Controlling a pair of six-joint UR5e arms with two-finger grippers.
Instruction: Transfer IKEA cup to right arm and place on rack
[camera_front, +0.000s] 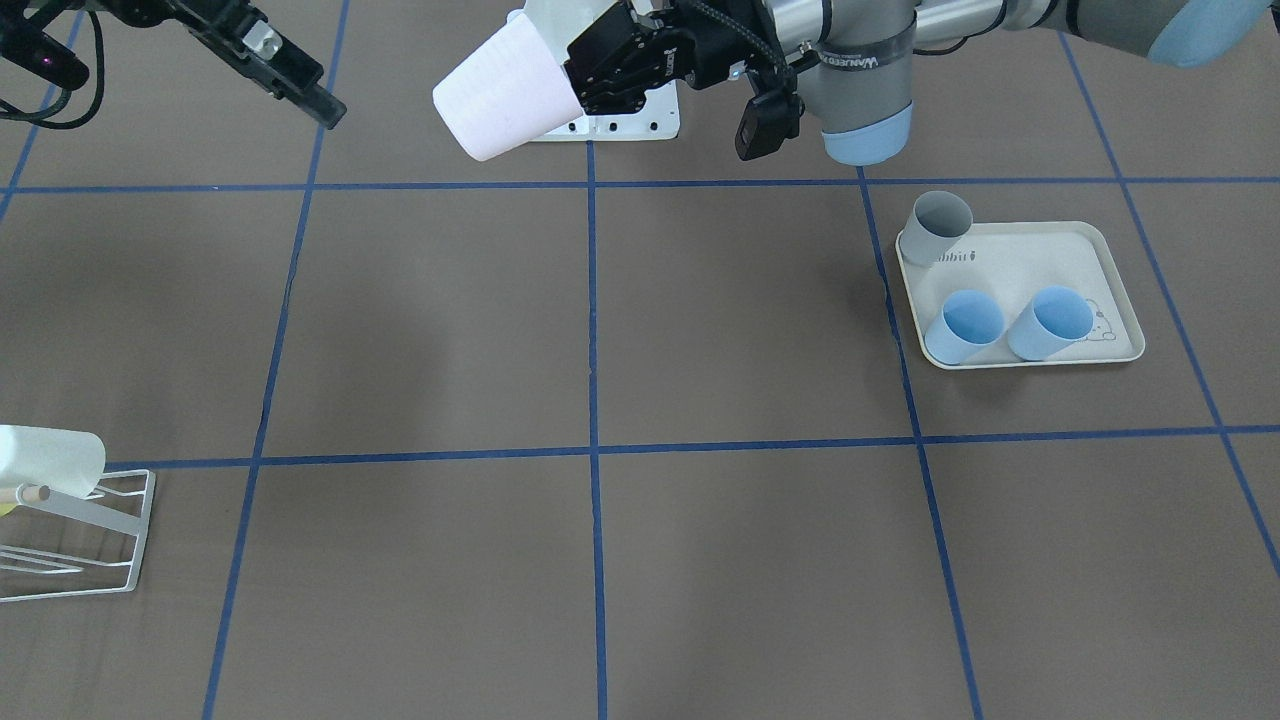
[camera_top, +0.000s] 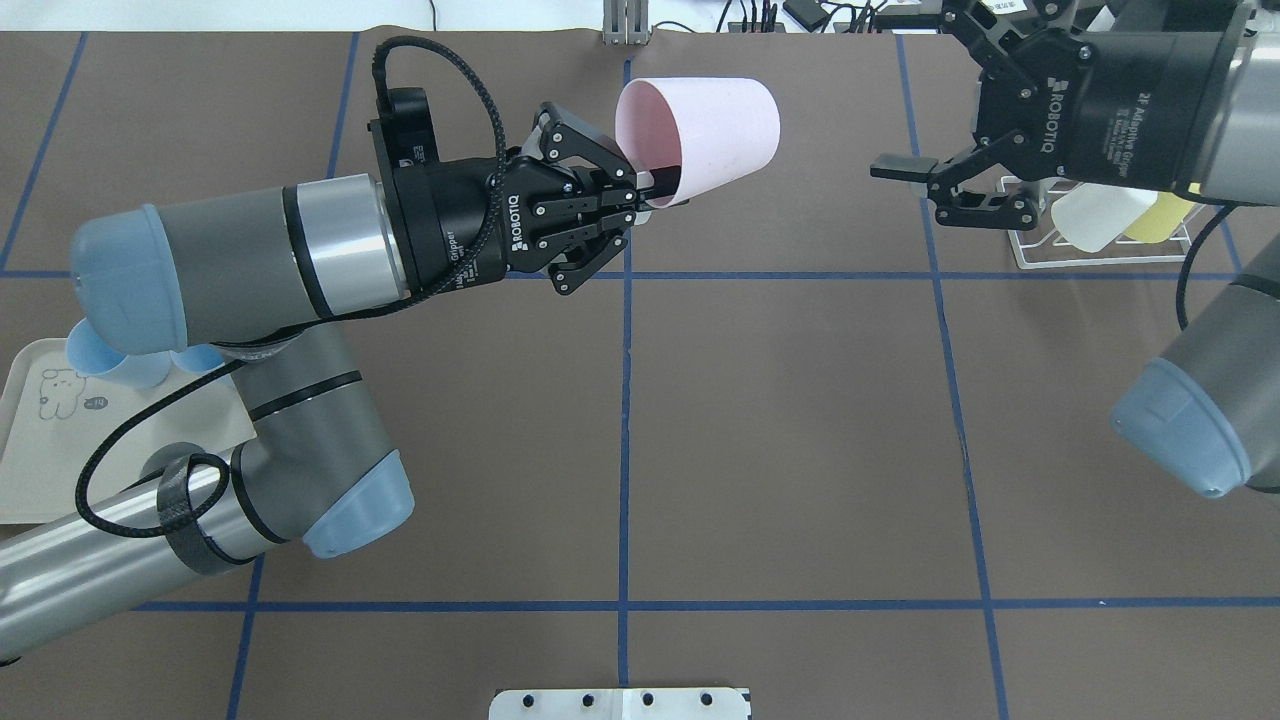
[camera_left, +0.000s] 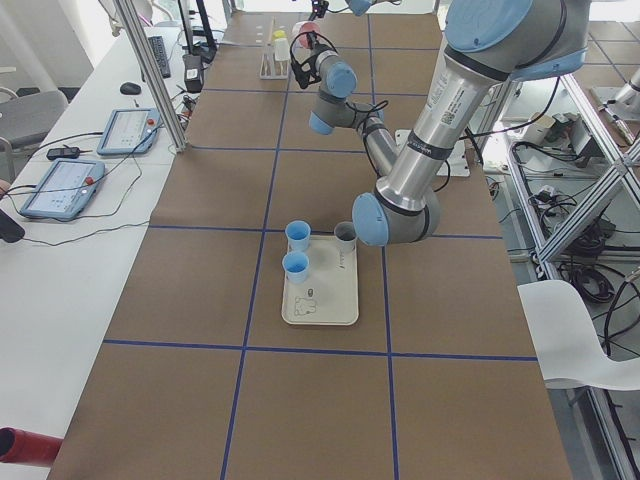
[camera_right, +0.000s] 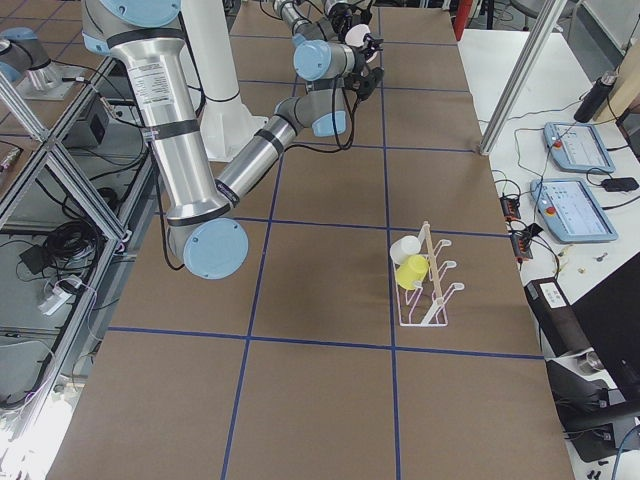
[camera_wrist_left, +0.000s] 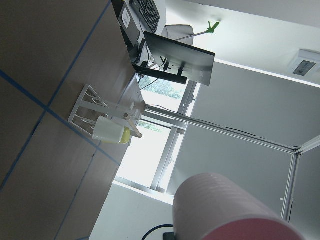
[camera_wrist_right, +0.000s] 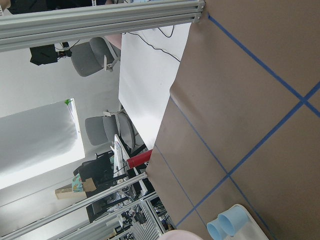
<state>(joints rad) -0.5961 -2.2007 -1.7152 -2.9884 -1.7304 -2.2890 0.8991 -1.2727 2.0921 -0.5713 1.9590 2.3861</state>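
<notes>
My left gripper (camera_top: 640, 192) is shut on the rim of a pale pink IKEA cup (camera_top: 702, 128) and holds it on its side, high above the table's far middle. The cup also shows in the front view (camera_front: 505, 92) and the left wrist view (camera_wrist_left: 225, 210). My right gripper (camera_top: 922, 92) is open and empty, a short way right of the cup and pointing at it; one of its fingers (camera_front: 300, 85) shows in the front view. The white wire rack (camera_top: 1100, 255) stands below the right gripper and holds a white cup (camera_top: 1095, 215) and a yellow cup (camera_top: 1160, 215).
A cream rabbit-print tray (camera_front: 1110, 260) on the robot's left holds two blue cups (camera_front: 965, 325) and one grey cup (camera_front: 938, 228). The rack also shows in the front view (camera_front: 110, 540) and the right side view (camera_right: 430, 295). A white mounting plate (camera_top: 620, 704) sits at the near edge.
</notes>
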